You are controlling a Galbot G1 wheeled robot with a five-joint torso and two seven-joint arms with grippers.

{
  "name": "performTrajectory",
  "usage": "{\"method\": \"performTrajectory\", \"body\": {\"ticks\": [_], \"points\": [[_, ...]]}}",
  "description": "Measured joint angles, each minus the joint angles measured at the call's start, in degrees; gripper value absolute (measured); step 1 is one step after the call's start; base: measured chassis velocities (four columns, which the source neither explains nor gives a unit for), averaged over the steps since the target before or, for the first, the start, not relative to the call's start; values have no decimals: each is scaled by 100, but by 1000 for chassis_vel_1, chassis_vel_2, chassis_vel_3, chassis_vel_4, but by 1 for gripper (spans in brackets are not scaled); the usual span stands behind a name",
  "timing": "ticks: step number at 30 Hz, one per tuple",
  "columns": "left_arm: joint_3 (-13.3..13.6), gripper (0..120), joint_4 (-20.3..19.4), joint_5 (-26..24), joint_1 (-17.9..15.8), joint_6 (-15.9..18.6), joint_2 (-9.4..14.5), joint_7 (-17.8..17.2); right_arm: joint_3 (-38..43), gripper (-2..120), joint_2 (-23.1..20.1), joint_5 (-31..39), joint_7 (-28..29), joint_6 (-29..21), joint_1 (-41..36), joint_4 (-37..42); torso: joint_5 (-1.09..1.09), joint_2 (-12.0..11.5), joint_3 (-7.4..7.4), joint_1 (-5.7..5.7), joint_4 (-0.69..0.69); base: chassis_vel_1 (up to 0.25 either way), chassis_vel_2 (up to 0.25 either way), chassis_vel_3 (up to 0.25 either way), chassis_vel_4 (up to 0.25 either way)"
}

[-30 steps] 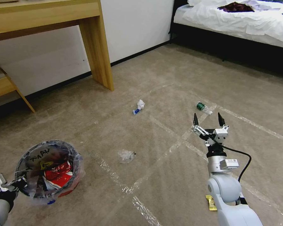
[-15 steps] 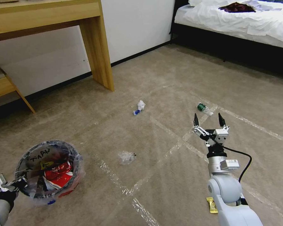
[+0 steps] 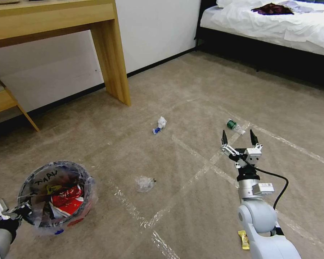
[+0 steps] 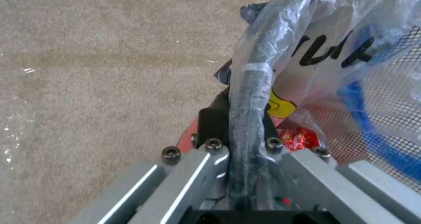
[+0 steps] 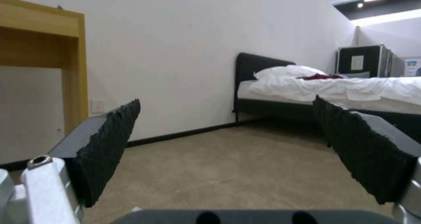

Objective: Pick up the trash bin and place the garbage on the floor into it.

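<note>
Green-labelled bottle (image 3: 234, 126) lies on the carpet just beyond the open right claw (image 3: 239, 138); left claw (image 3: 19, 210) grips the bin's (image 3: 57, 196) rim, far off.

Left gripper (image 3: 19, 210) sits low at the near left, fingers clamped tight. Right gripper (image 3: 238, 137) reaches forward, black ridged pads (image 5: 107, 141) spread wide apart.

A small round mesh bin (image 3: 57, 196) in a clear crinkled liner lettered in black sits on beige-grey short-pile carpet (image 3: 190, 90) gridded with shiny clear tape, near a green-labelled clear bottle (image 3: 235, 126), a yellow wrapper (image 3: 244, 240) and a white-and-blue paper scrap (image 3: 160, 125).
</note>
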Motion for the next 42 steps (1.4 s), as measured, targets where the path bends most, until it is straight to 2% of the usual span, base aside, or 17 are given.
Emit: {"method": "performTrajectory", "body": {"ticks": [42], "points": [[-31,1,14,-12,-14,-10,-8,0,-23,100,24,-17,-24,4,45,-52,0,0,0,0,0,-37,39,38,-36]]}}
